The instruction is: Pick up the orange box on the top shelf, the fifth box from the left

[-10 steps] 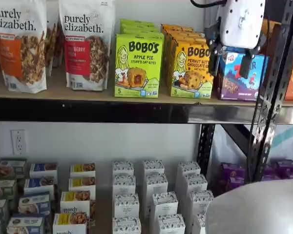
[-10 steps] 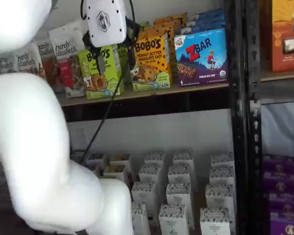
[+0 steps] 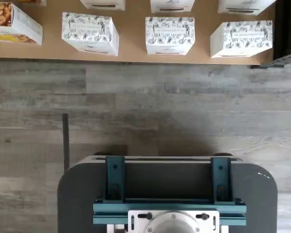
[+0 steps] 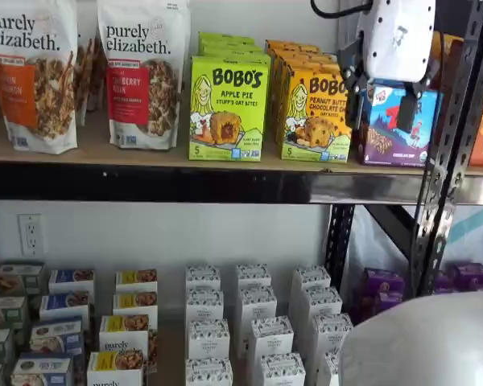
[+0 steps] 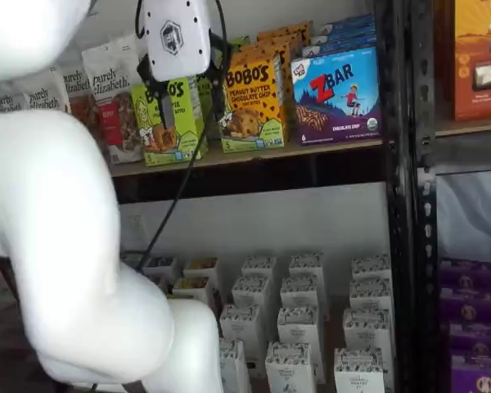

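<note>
While the gripper [image 4: 380,100] hangs in front of the top shelf [image 4: 145,153], its two black fingers [image 4: 406,112] stand plainly apart with nothing between them. In one shelf view its white body sits above the blue box [image 4: 398,125]; in the other shelf view the same body sits before the green box [image 5: 170,123], with a black cable [image 5: 176,196] trailing down from it.

The orange box stands upright at the front edge of the top shelf, with more orange cartons lined up behind it. It touches or nearly touches the green box on one side and stands just beside the blue box on the other. Granola bags [image 4: 142,72] fill the shelf's far end beyond the green box. The gripper does not touch the orange box.

On the lower shelf [image 4: 169,354], small white cartons [image 4: 207,338] stand in rows. The wrist view shows several of these cartons [image 3: 170,35] on a tan board near its front edge, grey wood-look floor [image 3: 145,107], and a dark mount with teal brackets [image 3: 169,194].
</note>
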